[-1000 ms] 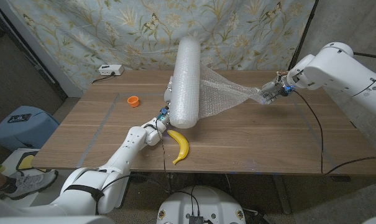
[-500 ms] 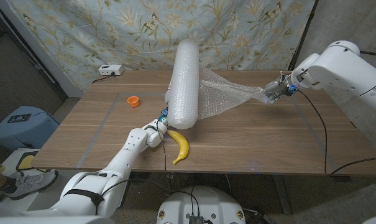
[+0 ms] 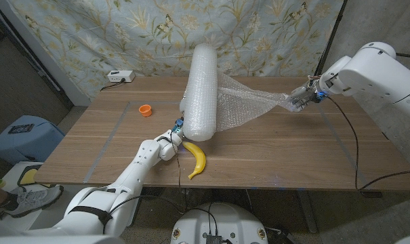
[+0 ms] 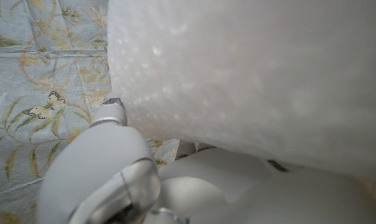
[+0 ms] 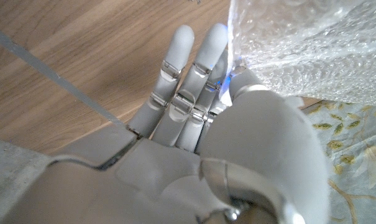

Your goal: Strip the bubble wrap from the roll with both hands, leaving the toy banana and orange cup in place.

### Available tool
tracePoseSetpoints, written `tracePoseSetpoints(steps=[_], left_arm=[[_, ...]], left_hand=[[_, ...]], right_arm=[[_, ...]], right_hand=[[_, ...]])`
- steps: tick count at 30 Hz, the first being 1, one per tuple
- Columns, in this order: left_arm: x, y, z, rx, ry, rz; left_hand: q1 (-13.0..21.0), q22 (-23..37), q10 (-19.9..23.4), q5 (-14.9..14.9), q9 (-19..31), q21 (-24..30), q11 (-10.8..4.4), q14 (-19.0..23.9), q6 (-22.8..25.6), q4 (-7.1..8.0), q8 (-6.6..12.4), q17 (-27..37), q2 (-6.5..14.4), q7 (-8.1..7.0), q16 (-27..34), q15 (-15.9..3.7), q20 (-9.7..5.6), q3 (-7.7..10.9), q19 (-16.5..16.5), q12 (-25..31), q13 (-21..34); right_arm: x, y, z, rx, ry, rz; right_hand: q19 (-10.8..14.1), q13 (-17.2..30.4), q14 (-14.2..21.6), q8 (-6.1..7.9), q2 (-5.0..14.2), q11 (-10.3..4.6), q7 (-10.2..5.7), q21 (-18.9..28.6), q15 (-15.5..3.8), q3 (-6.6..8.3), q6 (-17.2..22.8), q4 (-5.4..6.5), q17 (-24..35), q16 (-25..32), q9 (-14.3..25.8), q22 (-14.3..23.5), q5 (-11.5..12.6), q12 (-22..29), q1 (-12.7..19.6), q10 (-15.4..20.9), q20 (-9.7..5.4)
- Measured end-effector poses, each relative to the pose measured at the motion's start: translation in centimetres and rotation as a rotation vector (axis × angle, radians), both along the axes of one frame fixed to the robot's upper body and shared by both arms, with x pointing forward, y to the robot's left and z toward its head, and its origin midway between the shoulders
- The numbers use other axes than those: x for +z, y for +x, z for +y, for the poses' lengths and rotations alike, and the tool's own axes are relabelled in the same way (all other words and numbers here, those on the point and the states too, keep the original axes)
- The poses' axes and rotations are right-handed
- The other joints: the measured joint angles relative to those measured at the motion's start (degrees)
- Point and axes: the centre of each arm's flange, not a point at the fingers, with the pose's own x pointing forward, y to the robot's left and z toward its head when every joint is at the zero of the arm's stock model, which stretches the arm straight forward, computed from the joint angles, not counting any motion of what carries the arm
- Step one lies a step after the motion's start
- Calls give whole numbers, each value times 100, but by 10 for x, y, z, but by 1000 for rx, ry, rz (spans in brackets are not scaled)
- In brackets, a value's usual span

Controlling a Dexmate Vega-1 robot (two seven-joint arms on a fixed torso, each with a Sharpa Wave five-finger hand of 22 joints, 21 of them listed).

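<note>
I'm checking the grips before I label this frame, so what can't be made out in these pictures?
- Left robot hand, head view: mostly hidden behind the bubble wrap roll, so its hold is unclear.
- Left wrist view: the roll is very close and blurred; no contact can be read.
- Right robot hand, head view: too small to see how it pinches the loose sheet.
- Right wrist view: the sheet is cut off by the picture edge.
- Orange cup: too small to see inside.

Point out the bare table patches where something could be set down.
Bare wood lies left of the orange cup, and on the near right, below the stretched bubble wrap. Crowded: around the roll, left hand and toy banana.
</note>
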Motion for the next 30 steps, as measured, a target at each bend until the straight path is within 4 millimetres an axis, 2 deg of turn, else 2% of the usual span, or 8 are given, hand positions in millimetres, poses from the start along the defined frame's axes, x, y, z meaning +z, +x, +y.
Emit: tracePoseSetpoints(steps=[27,30], left_arm=[[14,-4,18,36,65,-54],[15,-4,21,43,68,-56]], left_hand=[[0,8,0,0,-18,-44,0,0,28,-24,30,2,0,29,0,0,0,24,-1,0,-27],[0,7,0,0,-16,-45,0,0,48,-24,54,2,0,-34,0,0,0,24,-1,0,-27]], right_arm=[[4,-10,-15,-36,26,-54],[4,-11,-17,-44,27,-57]], right_hand=[[-30,27,0,-6,2,1,16,34,0,-6,35,4,0,0,-16,1,-23,-44,2,1,8],[-30,26,0,-11,33,10,16,34,0,17,35,-18,-1,0,-18,1,-2,-44,33,9,8]])
